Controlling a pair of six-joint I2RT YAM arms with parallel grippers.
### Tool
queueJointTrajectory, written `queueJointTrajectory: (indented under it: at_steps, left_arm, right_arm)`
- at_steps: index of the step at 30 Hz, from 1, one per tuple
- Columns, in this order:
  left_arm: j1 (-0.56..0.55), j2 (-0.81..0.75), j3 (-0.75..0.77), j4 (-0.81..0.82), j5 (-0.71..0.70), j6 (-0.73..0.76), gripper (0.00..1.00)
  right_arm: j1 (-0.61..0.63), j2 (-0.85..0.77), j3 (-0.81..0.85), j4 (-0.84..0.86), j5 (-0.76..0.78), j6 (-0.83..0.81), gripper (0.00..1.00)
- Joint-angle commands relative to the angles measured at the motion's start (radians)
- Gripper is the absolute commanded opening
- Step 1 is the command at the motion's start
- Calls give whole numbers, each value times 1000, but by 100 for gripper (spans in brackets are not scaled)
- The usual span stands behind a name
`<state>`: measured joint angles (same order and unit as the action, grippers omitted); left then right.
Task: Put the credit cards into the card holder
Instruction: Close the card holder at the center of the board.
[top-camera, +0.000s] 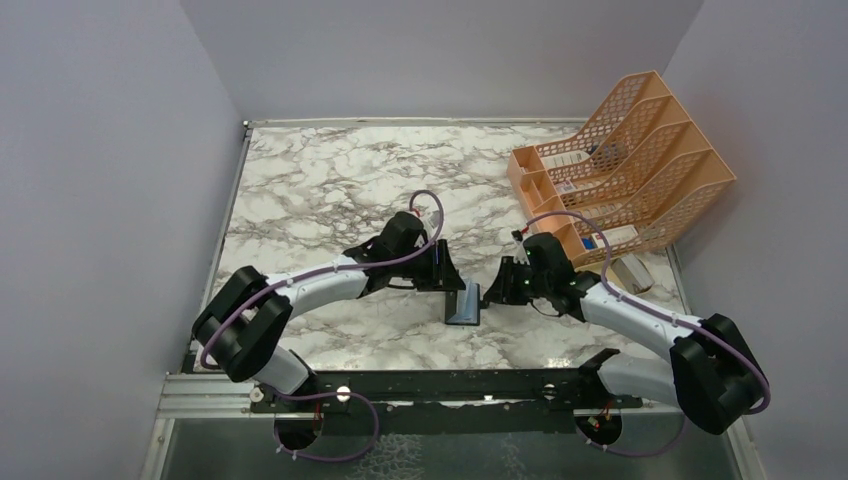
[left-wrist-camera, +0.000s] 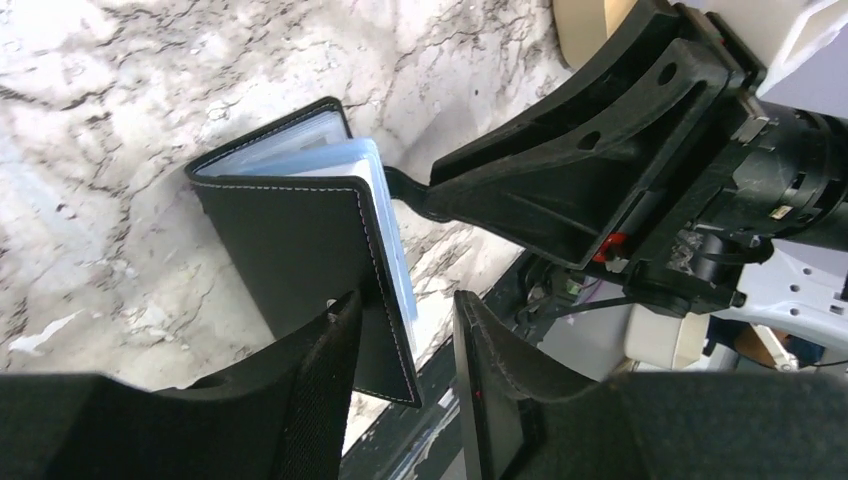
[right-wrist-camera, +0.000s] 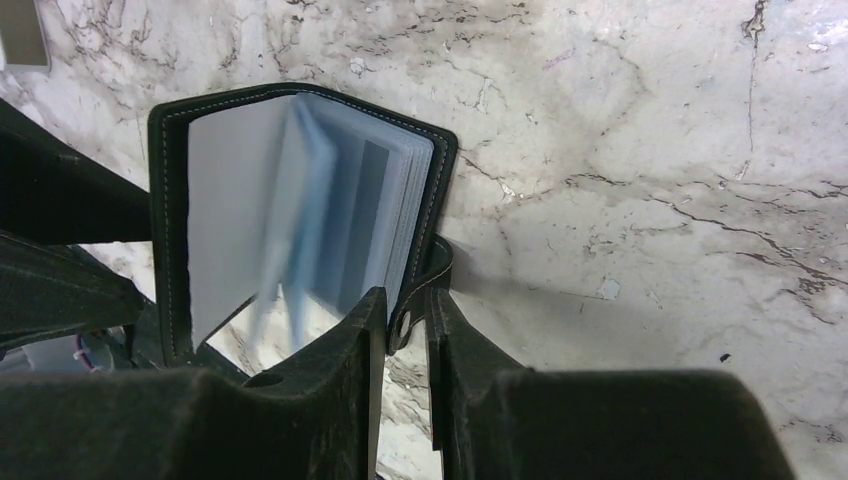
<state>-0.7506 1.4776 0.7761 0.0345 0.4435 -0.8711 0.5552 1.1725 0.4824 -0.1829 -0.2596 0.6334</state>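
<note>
Status: card holder (top-camera: 463, 305) is on the marble table (top-camera: 330, 180), about 6 o'clock from table centre, between both grippers. Its covers are parted. Pale blue leaves (right-wrist-camera: 310, 200) fan out inside, blurred in the right wrist view, so I can't tell cards from sleeves.

My left gripper (top-camera: 450, 280) sits at 10 o'clock of the holder. In its wrist view the fingers (left-wrist-camera: 335, 330) stand partly apart, straddling the free edge of the black front cover. One finger looks to be against the cover and there's a clear gap to the other, so I see no clamp.

My right gripper (top-camera: 492, 292) is at 3 o'clock of the holder. Its fingers (right-wrist-camera: 370, 340) are a narrow gap apart with the snap tab (right-wrist-camera: 405, 322) sitting in that gap. I can't tell whether they pinch it.

The file rack (top-camera: 620, 170), orange mesh, sits at 2 o'clock of the table, well apart from the holder.
</note>
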Motion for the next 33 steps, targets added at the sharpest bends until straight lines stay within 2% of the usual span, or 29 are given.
queueJointTrajectory:
  at_steps: [1, 13, 17, 23, 29, 33]
  left_arm:
    - [-7, 38, -8, 142, 64, -34, 42]
    - [-9, 89, -3, 166, 43, -4, 45]
    - [-9, 128, 9, 167, 43, 15, 45]
    - [-9, 171, 29, 167, 25, 37, 42]
    - [-10, 202, 37, 153, 0, 58, 33]
    - [-10, 215, 40, 138, -12, 69, 25]
  right_arm:
    - [5, -19, -14, 25, 22, 14, 21]
    - [5, -95, -16, -27, 33, 31, 21]
    - [4, -116, -25, -26, 23, 54, 30]
    - [5, -165, -44, -32, 16, 77, 31]
    - [4, -205, -82, -8, 1, 104, 30]
    - [4, -218, -98, 14, -6, 120, 25]
